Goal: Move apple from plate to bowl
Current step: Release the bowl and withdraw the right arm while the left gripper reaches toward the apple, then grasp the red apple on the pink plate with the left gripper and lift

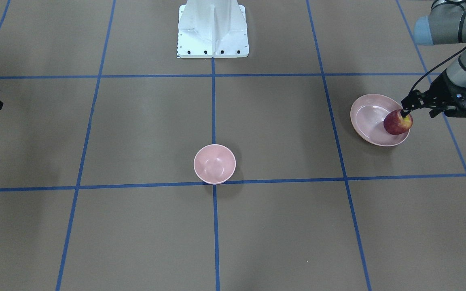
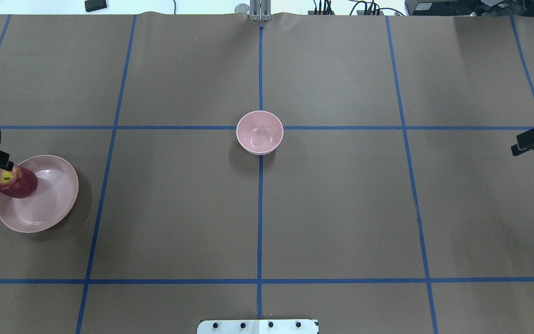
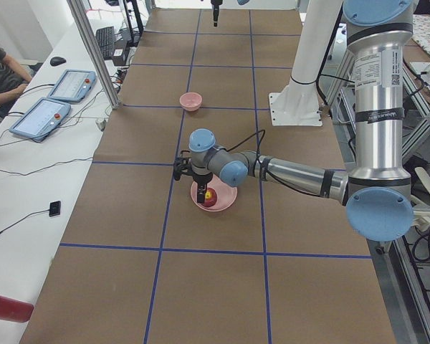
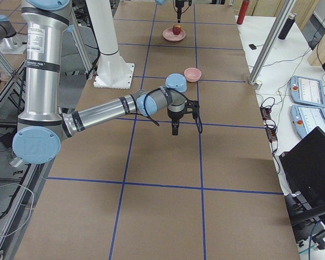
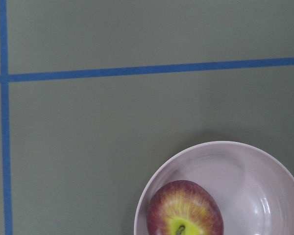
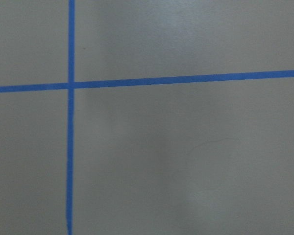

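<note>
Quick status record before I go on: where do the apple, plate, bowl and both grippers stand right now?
apple: on the plate, near its rim, stem up
plate: far left of the table, holds only the apple
bowl: table centre, empty
left gripper: over the apple, tips at its stem; open
right gripper: far right, away from both dishes; open
step: apple not yet moved

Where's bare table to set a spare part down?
Bare: everything between the bowl and the right gripper, and the row of squares nearest the robot's base. The strip between plate and bowl is bare too, but the apple will likely cross it. Crowded only at the plate, where the left gripper hangs over the apple.
</note>
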Robot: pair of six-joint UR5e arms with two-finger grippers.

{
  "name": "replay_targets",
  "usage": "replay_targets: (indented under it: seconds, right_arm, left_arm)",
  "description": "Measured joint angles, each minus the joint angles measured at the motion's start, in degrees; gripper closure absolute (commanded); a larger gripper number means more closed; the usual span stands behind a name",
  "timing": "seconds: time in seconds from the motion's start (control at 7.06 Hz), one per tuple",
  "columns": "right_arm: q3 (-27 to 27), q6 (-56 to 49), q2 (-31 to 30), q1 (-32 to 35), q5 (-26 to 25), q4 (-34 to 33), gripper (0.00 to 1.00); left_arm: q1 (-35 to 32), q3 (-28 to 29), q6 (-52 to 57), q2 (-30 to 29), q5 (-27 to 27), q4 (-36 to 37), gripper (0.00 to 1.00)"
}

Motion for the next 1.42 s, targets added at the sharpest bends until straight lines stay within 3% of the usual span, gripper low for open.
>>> replay_targets:
  seconds: [0.28,1.13,1.27,1.42]
  right_arm:
    - [-0.06,-0.99,-0.66,0.43,0.57,0.11,0.00]
    - [-0.09,-0.67,-0.72,0.45,1.00,0.09,0.00]
    - [-0.10,-0.61,-0.57,0.44,1.05,0.09,0.00]
    - [-0.11,-0.58,-0.32,0.41,1.14,0.10,0.00]
  left_arm:
    - [2.45,3.88,-4.11,-0.03,0.66,-5.96,0.02]
    - [4.23,4.13,-5.63,-0.40,2.37,-6.88,0.02]
    - [5.15,4.13,-5.68,-0.29,4.12,-6.79,0.13]
    - [5.73,4.13,-5.70,-0.16,5.36,-6.70,0.72]
